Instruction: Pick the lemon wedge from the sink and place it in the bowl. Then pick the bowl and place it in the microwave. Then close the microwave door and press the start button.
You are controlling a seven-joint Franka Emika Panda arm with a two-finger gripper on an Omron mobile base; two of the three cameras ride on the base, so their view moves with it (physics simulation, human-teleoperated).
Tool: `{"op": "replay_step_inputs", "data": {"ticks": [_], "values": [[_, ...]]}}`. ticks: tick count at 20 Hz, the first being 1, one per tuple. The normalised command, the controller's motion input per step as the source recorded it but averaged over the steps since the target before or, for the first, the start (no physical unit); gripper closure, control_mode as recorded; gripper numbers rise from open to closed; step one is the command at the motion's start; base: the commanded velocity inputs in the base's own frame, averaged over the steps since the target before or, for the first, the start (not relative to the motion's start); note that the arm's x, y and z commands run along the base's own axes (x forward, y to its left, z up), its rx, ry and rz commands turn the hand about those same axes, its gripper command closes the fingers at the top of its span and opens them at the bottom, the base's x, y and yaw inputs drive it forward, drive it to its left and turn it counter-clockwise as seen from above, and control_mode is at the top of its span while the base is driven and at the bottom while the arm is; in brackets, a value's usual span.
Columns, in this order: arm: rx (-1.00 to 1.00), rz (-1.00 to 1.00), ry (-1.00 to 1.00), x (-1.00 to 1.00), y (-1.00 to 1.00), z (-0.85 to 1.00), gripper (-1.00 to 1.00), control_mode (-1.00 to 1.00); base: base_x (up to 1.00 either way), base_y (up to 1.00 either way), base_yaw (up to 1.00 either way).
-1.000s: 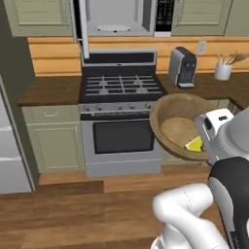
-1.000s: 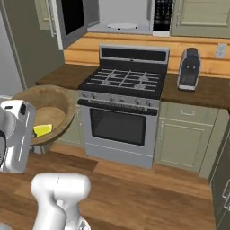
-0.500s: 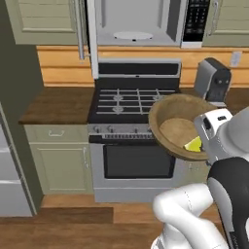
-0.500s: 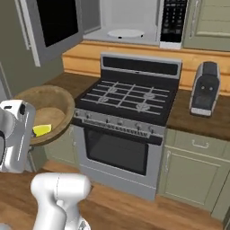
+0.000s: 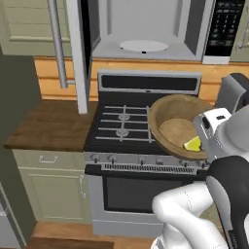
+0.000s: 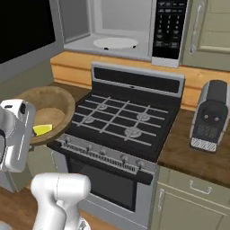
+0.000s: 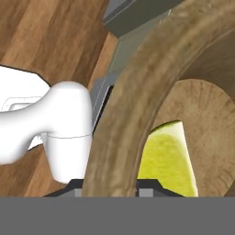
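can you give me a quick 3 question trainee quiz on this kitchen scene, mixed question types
1. True or false: the small yellow lemon wedge lies inside the wide round wooden bowl.
2. Multiple choice: the grey-framed microwave door with the silver bar handle is A) shut B) swung open C) missing.
3. Fill the gap: the gripper is closed on the bowl's ____.

Key:
1. True. The wedge rests low in the tilted bowl.
2. B. The pale interior of the silver-grey microwave and its white round turntable plate are exposed.
3. Rim. In the hand view the dark fingers sit either side of it.
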Motion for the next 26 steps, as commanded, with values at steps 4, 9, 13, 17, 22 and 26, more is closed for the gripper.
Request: {"op": "replay_step_inputs", "data": {"ticks": [4, 9, 13, 17, 22, 26], "values": [[0.00, 0.00, 0.00, 0.00, 0.00, 0.00, 1.00, 1.00, 0.07, -0.63, 0.25], [0.00, 0.00, 0.00, 0.00, 0.00, 0.00, 1.00, 1.00, 0.03, -0.51, 0.34], [0.00, 0.00, 0.00, 0.00, 0.00, 0.00, 1.00, 1.00, 0.36, -0.42, 0.34], [0.00, 0.00, 0.00, 0.00, 0.00, 0.00, 1.00, 1.00, 0.94, 0.00, 0.17], [0.00, 0.00, 0.00, 0.00, 0.00, 0.00, 1.00, 1.00, 0.71, 0.00, 0.10], [0.00, 0.00, 0.00, 0.00, 0.00, 0.00, 1.00, 1.00, 0.33, 0.02, 0.01]]}}
